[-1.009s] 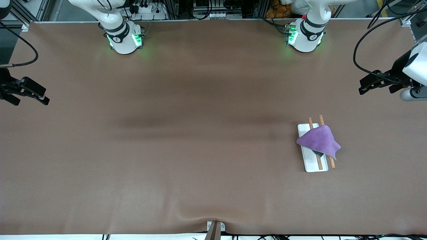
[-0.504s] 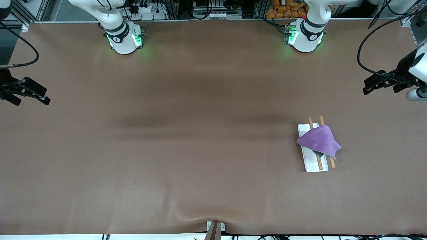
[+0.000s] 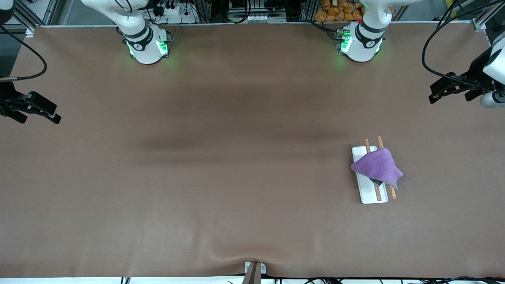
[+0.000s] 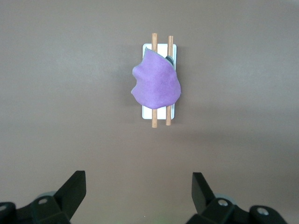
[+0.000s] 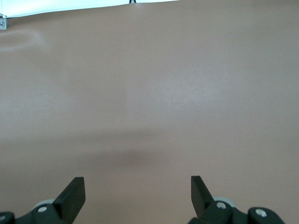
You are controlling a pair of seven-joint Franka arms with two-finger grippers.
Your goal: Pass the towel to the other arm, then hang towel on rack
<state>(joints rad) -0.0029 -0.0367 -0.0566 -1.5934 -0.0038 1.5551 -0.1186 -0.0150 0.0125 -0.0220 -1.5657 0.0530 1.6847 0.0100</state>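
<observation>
Left gripper (image 4: 136, 196) over matte tabletop (image 4: 243, 93)

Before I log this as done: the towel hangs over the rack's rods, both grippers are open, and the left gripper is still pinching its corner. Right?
Not quite. The left gripper holds nothing; it is open over the table's edge, away from the towel, as the front view shows. The towel does drape over the rack, and the right gripper is open.

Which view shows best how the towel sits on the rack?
The left wrist view: the towel is draped across both rods of the rack, rod ends showing. The front view shows the same, farther off. The right wrist view shows only bare table.
</observation>
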